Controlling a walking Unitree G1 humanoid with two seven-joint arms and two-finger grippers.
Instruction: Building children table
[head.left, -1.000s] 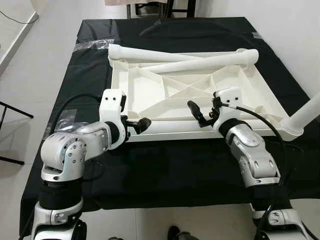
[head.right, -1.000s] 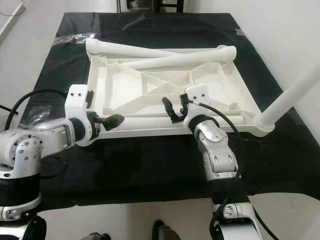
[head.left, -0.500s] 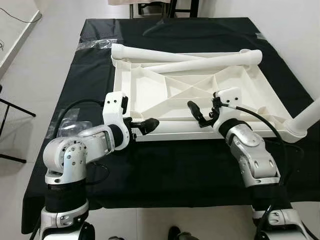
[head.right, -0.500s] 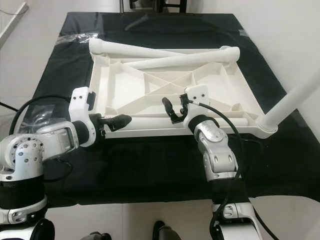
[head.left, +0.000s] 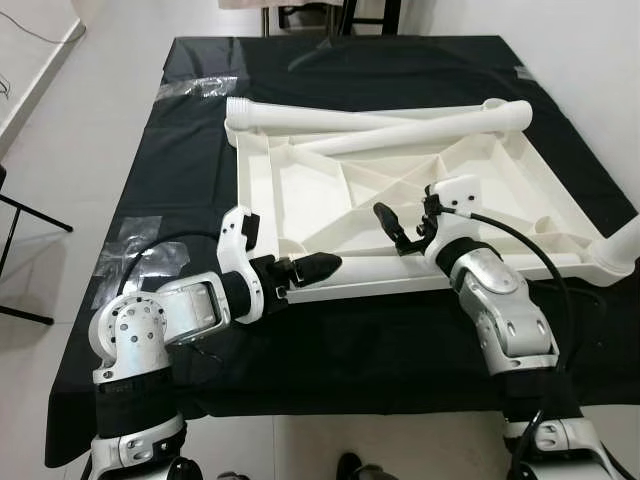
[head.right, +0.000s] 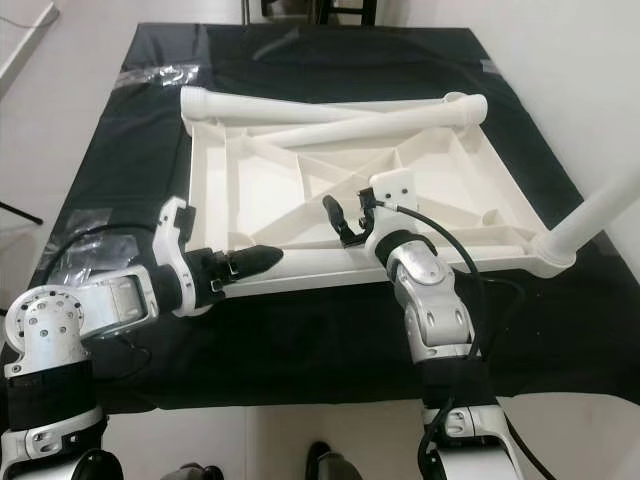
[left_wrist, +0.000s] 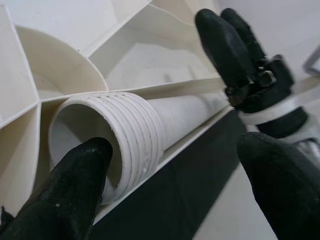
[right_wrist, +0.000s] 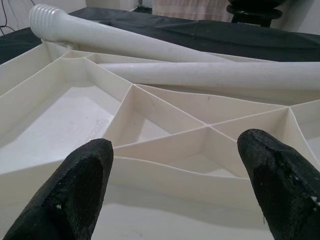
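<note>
One black cloth (head.left: 330, 330) covers the table on pale floor (head.left: 60, 130).

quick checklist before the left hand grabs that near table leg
1. Left hand open around the threaded end of the near leg: ok.
2. Leg lying along the near rim of the upturned tabletop: ok.
3. Fingers closed on the leg: not ok, still apart.
4. Right hand open over the near rim, holding nothing: ok.
5. One leg already standing in the right near corner socket: ok.
6. Two spare legs lying across the far side: ok.
</note>
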